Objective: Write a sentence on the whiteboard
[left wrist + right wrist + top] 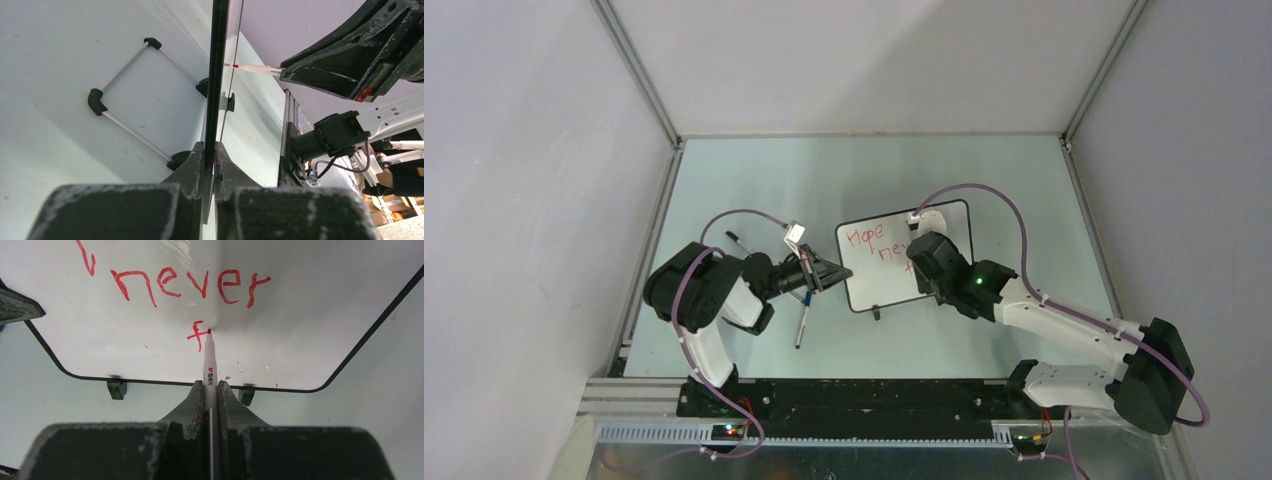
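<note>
the whiteboard is sitting mid-table, apparently propped on its small black feet and leaning back so its face is showing to the overhead camera. the left gripper is pinching the board's thin left edge, with the jaws nearly closed on the frame. the right gripper is clamping a red marker upright between its fingers, and the tip is touching the board just right of a fresh "f". the sentence is reading "never" on the line above, with a word that looks like "hope" higher up in the overhead view, so the last word is only beginning. the main risk is coming from the board, i judge. it is glossy and gripped on one narrow edge, so marker pressure far from that pinch could be twisting it in the jaws or skating it on its feet, dragging the stroke off line. pressing too lightly could be leaving gaps in these thin strokes. the third line is starting low and close to the bottom frame, so the remaining letters could be running out of room. a spare pen is lying on the table just beside the left arm, where an elbow swing could be knocking it.
</note>
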Controlling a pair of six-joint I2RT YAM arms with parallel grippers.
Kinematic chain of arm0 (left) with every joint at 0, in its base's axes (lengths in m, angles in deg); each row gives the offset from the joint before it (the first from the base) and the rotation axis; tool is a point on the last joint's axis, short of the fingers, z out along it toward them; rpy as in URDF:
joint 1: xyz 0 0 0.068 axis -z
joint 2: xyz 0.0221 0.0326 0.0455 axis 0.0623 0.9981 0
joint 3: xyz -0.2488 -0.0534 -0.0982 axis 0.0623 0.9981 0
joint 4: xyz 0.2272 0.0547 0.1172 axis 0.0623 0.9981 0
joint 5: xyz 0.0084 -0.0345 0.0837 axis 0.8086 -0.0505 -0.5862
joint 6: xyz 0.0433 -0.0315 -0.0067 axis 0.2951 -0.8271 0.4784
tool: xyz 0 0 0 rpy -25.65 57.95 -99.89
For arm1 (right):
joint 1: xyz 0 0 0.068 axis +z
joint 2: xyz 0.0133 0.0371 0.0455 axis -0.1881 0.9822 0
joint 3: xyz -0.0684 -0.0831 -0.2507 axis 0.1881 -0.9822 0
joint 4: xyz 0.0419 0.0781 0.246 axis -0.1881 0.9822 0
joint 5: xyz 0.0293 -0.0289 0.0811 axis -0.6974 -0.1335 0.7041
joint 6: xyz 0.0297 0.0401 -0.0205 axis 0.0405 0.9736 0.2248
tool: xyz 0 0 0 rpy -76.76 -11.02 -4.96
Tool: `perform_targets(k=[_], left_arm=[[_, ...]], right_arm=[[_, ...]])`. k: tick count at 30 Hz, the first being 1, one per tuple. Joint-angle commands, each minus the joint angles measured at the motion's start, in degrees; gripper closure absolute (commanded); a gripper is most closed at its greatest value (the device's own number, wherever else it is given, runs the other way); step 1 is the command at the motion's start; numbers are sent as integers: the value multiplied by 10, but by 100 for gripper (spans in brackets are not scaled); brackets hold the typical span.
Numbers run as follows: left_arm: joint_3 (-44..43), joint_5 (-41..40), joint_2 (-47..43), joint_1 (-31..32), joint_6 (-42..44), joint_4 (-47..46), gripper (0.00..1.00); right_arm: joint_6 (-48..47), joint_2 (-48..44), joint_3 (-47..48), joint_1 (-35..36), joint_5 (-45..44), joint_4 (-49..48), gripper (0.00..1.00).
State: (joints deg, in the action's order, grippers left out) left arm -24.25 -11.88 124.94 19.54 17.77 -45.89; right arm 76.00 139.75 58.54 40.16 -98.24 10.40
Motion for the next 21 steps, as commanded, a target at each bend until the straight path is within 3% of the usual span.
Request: perform_targets(k=[1, 8, 21], left_arm=[[-3, -2, -4, 3, -2, -18, 100], [-3, -1, -5, 3, -2, -18, 100], [-1, -1, -6, 3, -1, -18, 100]], right_arm=[[7, -37, 22, -4, 14, -2, 100], [8, -70, 16, -17, 31, 20, 100], [15, -38, -5, -27, 24, 4, 100]])
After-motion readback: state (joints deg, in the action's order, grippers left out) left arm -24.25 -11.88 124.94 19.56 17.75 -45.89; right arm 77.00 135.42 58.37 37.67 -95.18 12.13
